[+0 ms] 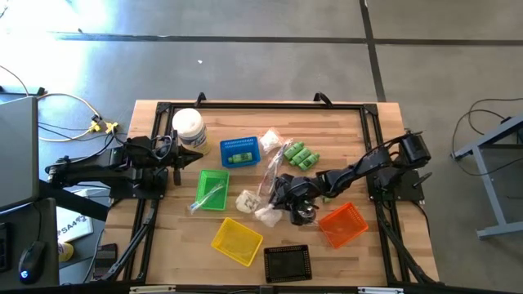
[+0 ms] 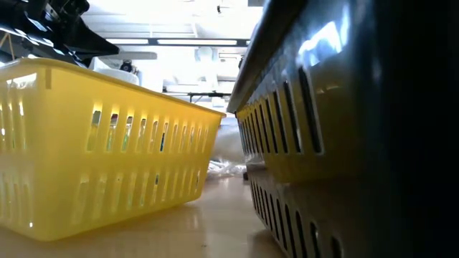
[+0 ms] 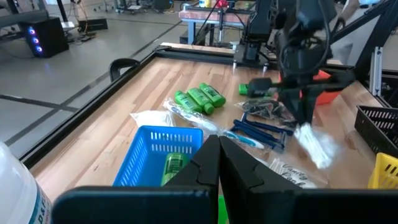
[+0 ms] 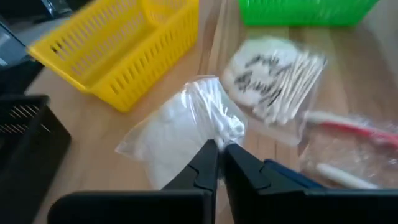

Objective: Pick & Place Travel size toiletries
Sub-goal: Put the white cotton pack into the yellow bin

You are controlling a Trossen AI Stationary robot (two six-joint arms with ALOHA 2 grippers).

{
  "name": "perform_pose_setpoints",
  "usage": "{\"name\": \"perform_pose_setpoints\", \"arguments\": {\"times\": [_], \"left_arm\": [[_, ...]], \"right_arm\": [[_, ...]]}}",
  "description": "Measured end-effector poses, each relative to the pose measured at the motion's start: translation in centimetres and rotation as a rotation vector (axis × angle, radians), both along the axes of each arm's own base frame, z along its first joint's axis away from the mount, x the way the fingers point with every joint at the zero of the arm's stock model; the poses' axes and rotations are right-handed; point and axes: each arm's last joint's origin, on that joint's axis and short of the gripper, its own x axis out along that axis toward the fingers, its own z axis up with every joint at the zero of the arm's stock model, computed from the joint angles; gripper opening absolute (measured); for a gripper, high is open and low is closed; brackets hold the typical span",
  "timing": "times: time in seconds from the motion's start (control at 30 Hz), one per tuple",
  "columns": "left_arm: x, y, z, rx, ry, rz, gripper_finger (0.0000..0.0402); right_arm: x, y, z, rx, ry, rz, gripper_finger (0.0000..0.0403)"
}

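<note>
My right gripper (image 1: 276, 204) reaches in from the table's right to mid-table and is shut on a clear packet of white stuff (image 4: 177, 134), also seen as the packet (image 3: 317, 146) in the left wrist view. Around it lie a cotton-swab packet (image 4: 273, 78), a sachet with blue razors (image 3: 261, 130) and a toothbrush sachet (image 4: 348, 146). Three green bottles (image 1: 301, 155) lie side by side farther back, and one more green bottle (image 3: 174, 165) lies in the blue basket (image 1: 240, 150). My left gripper (image 3: 219, 149) is shut and holds nothing, at the table's left beside the white-lidded jar (image 1: 188, 126). My right gripper pinches the packet's bunched plastic edge (image 4: 217, 130) between its two fingers. The fingers slant down at it from the table's right side. The rest of the packet spreads away below the fingertips; whether it is clear of the table I cannot tell.
A green basket (image 1: 212, 189) stands left of the pile, and a yellow basket (image 1: 237, 241) and a black basket (image 1: 288, 263) stand near the front edge. An orange basket (image 1: 343, 224) sits under my right arm. A dark frame (image 1: 372, 122) rims the table.
</note>
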Motion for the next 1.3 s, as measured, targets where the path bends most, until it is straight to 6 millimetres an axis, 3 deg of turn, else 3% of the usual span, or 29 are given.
{"name": "perform_pose_setpoints", "arguments": {"times": [0.5,0.7,1.0,1.3], "left_arm": [[0.0,0.0,0.0,0.0,0.0,0.0,0.0],[0.0,0.0,0.0,0.0,0.0,0.0,0.0],[0.0,0.0,0.0,0.0,-0.001,0.0,0.0],[0.0,0.0,0.0,0.0,-0.001,0.0,0.0]], "right_arm": [[-1.9,-0.6,8.4,-0.143,-0.235,0.02,0.0008],[0.3,0.0,11.3,-0.138,-0.289,0.023,0.0008],[6.6,2.8,8.8,-0.085,-0.198,0.175,0.0009],[10.6,5.4,5.2,-0.007,-0.114,0.232,0.001]]}}
